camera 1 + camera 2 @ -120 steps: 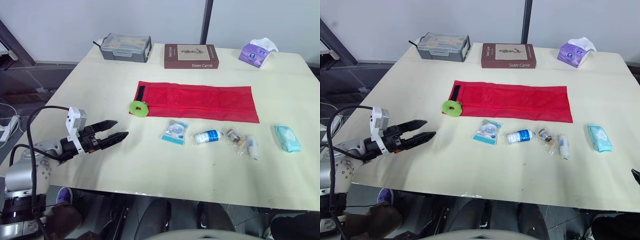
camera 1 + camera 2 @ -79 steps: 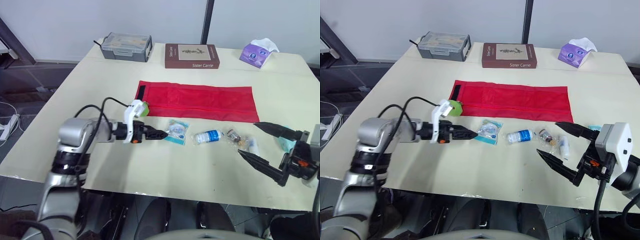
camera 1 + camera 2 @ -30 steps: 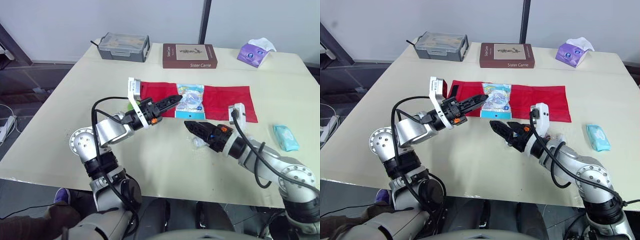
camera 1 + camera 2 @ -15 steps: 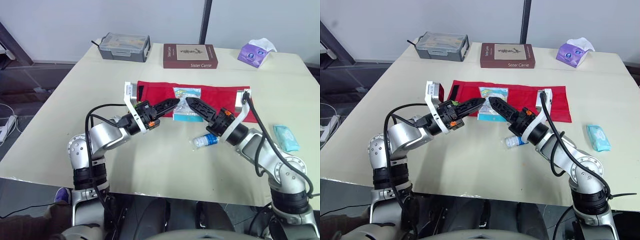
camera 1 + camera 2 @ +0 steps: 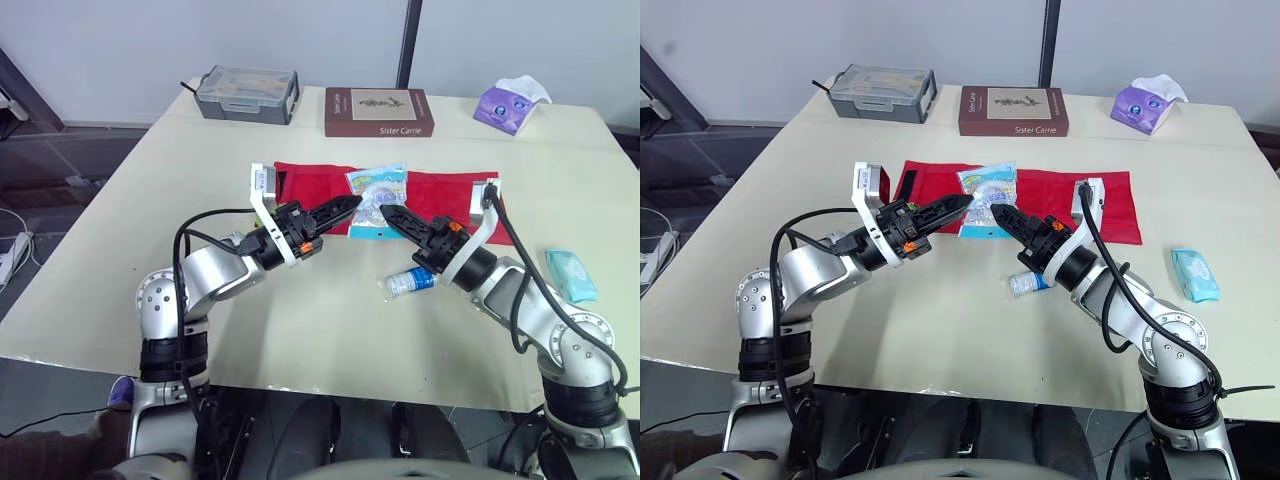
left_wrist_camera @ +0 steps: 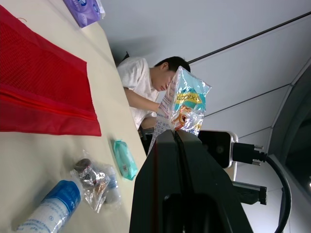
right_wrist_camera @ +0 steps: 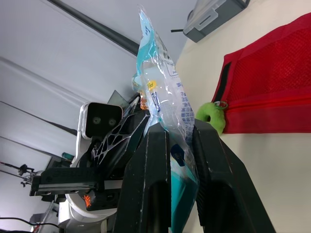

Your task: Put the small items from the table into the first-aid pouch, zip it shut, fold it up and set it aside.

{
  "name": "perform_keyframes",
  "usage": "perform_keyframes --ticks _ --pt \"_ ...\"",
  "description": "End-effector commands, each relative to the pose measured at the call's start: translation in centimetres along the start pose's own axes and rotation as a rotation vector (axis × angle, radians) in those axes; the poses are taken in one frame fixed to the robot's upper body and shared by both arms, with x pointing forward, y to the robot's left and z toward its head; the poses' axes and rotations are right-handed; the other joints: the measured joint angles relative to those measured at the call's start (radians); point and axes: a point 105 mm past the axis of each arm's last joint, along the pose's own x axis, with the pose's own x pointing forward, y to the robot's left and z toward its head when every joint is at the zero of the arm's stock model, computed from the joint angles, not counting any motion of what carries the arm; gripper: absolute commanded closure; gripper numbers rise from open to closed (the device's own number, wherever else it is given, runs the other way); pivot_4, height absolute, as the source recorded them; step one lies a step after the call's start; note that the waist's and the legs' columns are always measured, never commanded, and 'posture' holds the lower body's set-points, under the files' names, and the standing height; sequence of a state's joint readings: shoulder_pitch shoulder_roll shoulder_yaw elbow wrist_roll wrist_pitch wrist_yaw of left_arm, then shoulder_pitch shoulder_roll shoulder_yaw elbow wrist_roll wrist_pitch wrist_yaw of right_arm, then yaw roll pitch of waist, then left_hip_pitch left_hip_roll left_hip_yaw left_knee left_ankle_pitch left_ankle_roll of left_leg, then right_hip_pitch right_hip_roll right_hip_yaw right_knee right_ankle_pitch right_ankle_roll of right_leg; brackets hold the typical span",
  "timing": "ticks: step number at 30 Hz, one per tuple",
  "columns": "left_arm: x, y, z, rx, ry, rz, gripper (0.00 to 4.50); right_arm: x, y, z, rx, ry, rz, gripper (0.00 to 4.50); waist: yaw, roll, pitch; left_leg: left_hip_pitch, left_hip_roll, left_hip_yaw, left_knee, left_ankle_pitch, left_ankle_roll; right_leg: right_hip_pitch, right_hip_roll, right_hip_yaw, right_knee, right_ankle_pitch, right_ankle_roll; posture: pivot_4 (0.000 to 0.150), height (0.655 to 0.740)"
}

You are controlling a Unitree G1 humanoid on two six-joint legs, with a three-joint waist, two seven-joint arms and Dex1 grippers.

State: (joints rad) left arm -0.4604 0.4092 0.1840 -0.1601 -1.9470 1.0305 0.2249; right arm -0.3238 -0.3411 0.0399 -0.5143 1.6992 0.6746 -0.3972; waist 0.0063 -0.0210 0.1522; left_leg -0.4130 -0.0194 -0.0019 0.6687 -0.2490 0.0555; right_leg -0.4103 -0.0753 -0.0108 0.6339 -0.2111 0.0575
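Over the middle of the red mesh first-aid pouch (image 5: 445, 190), the clear-and-teal sealed packet (image 5: 377, 200) is up in the air, pinched from both sides. The left gripper (image 5: 350, 203) is clamped on one edge, and the right gripper (image 5: 388, 212) is closed on the opposite edge. The packet is held nearly flat. The pouch lies flat and unfolded, long axis left-to-right, can't tell what's inside. A blue-label bottle (image 5: 412, 281) lies on the table in front of it.
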Motion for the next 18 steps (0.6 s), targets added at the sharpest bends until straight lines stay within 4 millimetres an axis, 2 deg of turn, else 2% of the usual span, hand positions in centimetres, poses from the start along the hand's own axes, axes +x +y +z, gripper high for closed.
perform_keyframes --ticks 1,3,4,7,8,9,10,12,15,18 --pt "-0.9 -0.5 -0.6 0.135 0.049 0.016 4.24 -0.7 1.2 0.8 -0.056 -0.005 0.034 4.46 -0.004 0.0 0.0 0.0 0.0 0.0 0.0 0.0 0.0 0.0 0.0 0.0 0.0 0.0 0.0 0.15 0.74" --pt "-1.7 0.2 -0.4 0.217 0.087 0.06 3.87 -1.1 0.9 1.0 -0.092 0.02 0.011 4.46 -0.009 0.0 0.0 0.0 0.0 0.0 0.0 0.0 0.0 0.0 0.0 0.0 0.0 0.0 0.0 0.15 0.74" --pt "-2.2 0.6 -0.1 0.272 0.105 0.088 3.49 -1.3 0.7 1.0 -0.112 0.036 -0.006 4.46 -0.012 0.001 0.0 0.0 0.0 0.0 0.0 0.0 0.0 0.0 0.001 0.0 0.0 0.0 0.0 0.15 0.74" --pt "-3.5 1.5 2.1 0.45 0.144 0.154 2.07 -2.1 -0.1 1.0 -0.174 0.08 -0.057 4.46 -0.017 0.001 0.001 0.0 0.0 0.0 -0.001 -0.002 0.004 -0.001 0.004 0.003 0.0 -0.002 -0.003 0.15 0.74" --pt "-3.9 2.0 3.0 0.531 0.166 0.182 1.32 -2.4 -0.3 1.1 -0.197 0.086 -0.075 4.46 -0.017 0.001 0.001 0.0 0.0 0.001 -0.002 -0.002 0.004 -0.001 0.004 0.003 0.0 -0.002 -0.004 0.15 0.74" --pt "-4.2 2.6 4.0 0.615 0.198 0.214 1.16 -2.7 -0.6 1.2 -0.228 0.088 -0.104 4.46 -0.016 0.001 0.001 0.0 0.001 0.001 -0.002 -0.002 0.004 -0.001 0.004 0.003 -0.001 -0.002 -0.004 0.15 0.74" --pt "-4.4 3.1 4.9 0.687 0.224 0.24 0.47 -3.0 -0.8 1.3 -0.261 0.09 -0.128 4.46 -0.016 0.001 0.001 0.0 0.001 0.001 -0.002 -0.003 0.004 -0.001 0.005 0.003 -0.001 -0.003 -0.004 0.15 0.74" --pt "-4.8 5.5 7.0 0.894 0.323 0.348 0.47 -3.7 -1.1 1.3 -0.297 0.097 -0.163 4.46 -0.009 0.001 0.001 0.0 0.001 0.002 -0.003 -0.003 0.004 -0.001 0.005 0.005 -0.002 -0.003 -0.004 0.15 0.74" --pt "-4.0 8.4 9.5 1.136 0.463 0.436 0.47 -4.6 -1.3 0.9 -0.335 0.121 -0.201 4.46 -0.001 0.002 0.001 -0.001 -0.002 0.003 -0.005 -0.003 0.005 -0.001 0.007 0.008 -0.007 -0.003 -0.004 0.15 0.74" --pt "-3.2 10.2 10.8 1.233 0.555 0.475 0.47 -5.1 -1.1 0.8 -0.36 0.126 -0.218 4.46 0.006 0.001 0.002 -0.002 0.002 0.005 -0.005 -0.003 0.006 -0.001 0.006 0.009 -0.009 -0.003 -0.004 0.15 0.74"
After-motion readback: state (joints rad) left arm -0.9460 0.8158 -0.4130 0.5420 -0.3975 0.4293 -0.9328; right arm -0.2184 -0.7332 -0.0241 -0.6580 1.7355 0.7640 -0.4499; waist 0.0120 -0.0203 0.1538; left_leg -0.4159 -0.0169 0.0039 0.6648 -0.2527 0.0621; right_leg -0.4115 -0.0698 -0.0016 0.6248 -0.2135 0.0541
